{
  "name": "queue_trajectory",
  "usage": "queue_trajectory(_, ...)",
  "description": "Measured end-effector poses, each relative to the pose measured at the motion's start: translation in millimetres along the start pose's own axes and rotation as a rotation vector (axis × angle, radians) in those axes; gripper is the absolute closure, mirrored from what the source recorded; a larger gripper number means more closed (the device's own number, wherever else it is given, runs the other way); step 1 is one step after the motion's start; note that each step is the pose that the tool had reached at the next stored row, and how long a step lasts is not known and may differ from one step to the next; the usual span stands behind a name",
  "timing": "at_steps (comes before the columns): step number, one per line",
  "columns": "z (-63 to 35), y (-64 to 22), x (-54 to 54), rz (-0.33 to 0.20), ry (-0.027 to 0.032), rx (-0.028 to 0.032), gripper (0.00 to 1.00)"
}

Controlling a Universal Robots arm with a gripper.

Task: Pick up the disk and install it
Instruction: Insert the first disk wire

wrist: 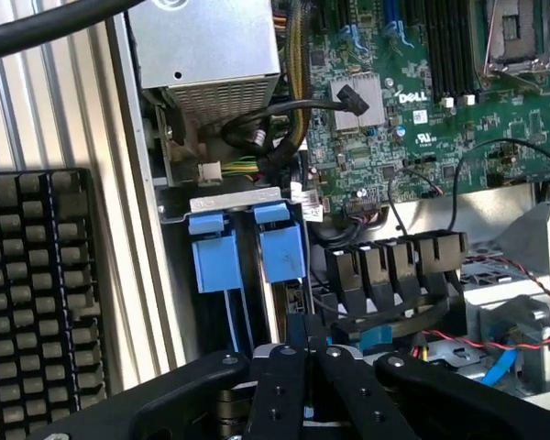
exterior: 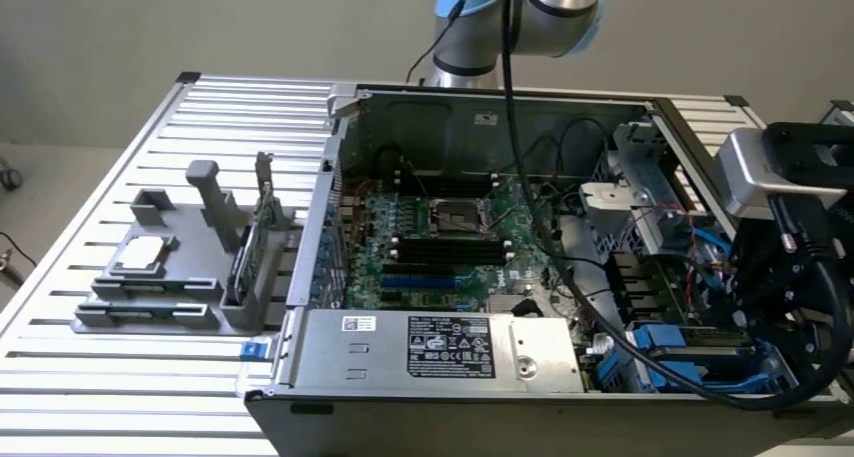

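Blue carrier front of the disk (wrist: 280, 247) sits slotted in the computer case's (exterior: 441, 127) corner bay. The pincer (wrist: 307, 353), closed and empty, hangs near it.

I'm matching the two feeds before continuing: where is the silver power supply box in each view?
Exterior view: the power supply lies along the case's near edge, label up.
Wrist view: the power supply sits between the slatted table and the green motherboard.
Shared landmark: the green motherboard beside it.

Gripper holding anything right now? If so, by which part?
Nothing visibly held. The gripper is shut, fingers together with nothing seen between them, near the blue drive carriers in the case.
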State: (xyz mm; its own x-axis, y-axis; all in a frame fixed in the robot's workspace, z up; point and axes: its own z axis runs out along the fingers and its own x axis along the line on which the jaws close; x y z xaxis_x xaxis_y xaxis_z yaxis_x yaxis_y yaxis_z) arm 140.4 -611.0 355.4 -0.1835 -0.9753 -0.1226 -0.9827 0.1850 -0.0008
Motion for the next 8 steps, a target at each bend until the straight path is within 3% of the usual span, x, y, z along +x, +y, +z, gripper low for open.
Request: queue_trajectory(8, -2.3, 0.0, -0.3, 0.109, -0.0004, 0.0134, 0.89)
